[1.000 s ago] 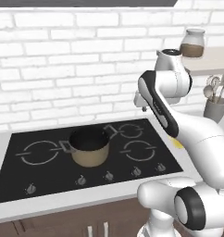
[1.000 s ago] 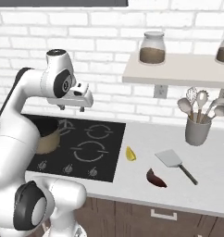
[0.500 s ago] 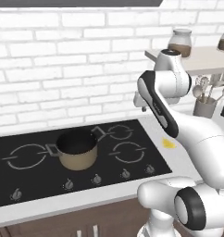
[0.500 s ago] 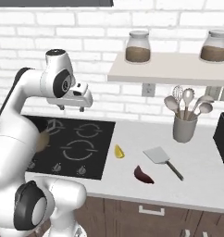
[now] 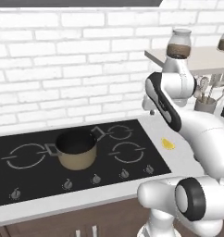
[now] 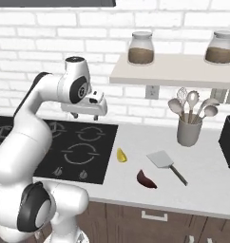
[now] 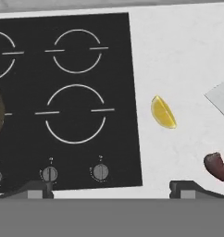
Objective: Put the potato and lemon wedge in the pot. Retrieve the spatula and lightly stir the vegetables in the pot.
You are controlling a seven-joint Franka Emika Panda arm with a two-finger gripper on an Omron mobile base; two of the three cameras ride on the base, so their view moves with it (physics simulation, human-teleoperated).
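**Base rolled right; arm high over hob**

Whole scene slid left since the earlier frames: camera travel, things unmoved. Gripper [image 6: 84, 115] hangs above the hob's [image 6: 64, 142] right burners, fingers spread wide, empty. Lemon [image 6: 121, 154] on the counter [image 6: 202, 180] just off the hob's right edge. Potato [image 6: 146, 179] near the counter's front edge. Spatula [image 6: 166, 164] beside it. Pot [image 5: 77, 149] mid-hob.

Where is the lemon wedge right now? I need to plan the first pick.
The lemon wedge lies on the white counter just right of the cooktop, with the spatula and a dark reddish piece further right.
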